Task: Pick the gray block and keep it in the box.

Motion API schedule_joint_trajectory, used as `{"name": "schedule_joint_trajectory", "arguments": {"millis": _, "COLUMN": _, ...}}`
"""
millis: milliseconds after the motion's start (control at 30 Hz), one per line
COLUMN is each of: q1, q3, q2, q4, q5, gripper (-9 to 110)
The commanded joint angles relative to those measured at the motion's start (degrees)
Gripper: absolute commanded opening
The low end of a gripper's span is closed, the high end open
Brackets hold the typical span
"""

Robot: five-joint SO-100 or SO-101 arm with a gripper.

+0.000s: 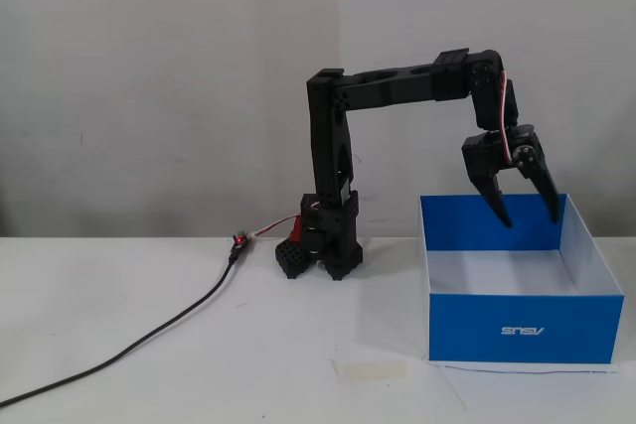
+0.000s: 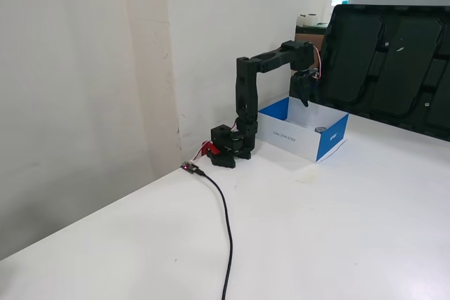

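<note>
Cable (image 2: 226, 230) foremost; gray block (image 2: 320, 130) barely discernible inside box (image 2: 332, 138).

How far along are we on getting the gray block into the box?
Apparently done: in a fixed view a small gray object, likely the gray block, lies inside the box. In hand: nothing. In the other fixed view the pincer hangs open and empty over the box, whose front wall hides the near part of the floor there. Left: only pulling the arm away.

Gray block (image 2: 320, 130) in box (image 1: 517, 330); box right of arm base (image 1: 328, 240).
</note>
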Motion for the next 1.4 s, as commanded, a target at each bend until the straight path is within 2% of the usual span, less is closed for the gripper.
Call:
{"name": "schedule_joint_trajectory", "arguments": {"millis": 0, "q1": 1.8, "q3": -3.5, "q2": 3.0, "q4": 1.0, "q5": -0.8, "gripper": 2}}
{"name": "schedule_joint_trajectory", "arguments": {"millis": 233, "q1": 11.0, "q3": -6.2, "q2": 11.3, "q4": 4.9, "q5": -2.7, "gripper": 0}}
{"name": "schedule_joint_trajectory", "arguments": {"millis": 400, "q1": 23.8, "q3": -3.9, "q2": 16.0, "q4": 5.6, "q5": -4.0, "gripper": 0}}
{"name": "schedule_joint_trajectory", "arguments": {"millis": 667, "q1": 45.8, "q3": 9.0, "q2": 23.3, "q4": 3.3, "q5": -6.3, "gripper": 0}}
{"name": "schedule_joint_trajectory", "arguments": {"millis": 900, "q1": 57.6, "q3": 35.1, "q2": 37.7, "q4": -9.6, "q5": -7.9, "gripper": 0}}
{"name": "schedule_joint_trajectory", "arguments": {"millis": 1133, "q1": 69.6, "q3": 51.4, "q2": 46.3, "q4": -20.9, "q5": -7.8, "gripper": 0}}
{"name": "schedule_joint_trajectory", "arguments": {"millis": 1367, "q1": 72.6, "q3": 69.1, "q2": 55.8, "q4": -32.0, "q5": -6.9, "gripper": 0}}
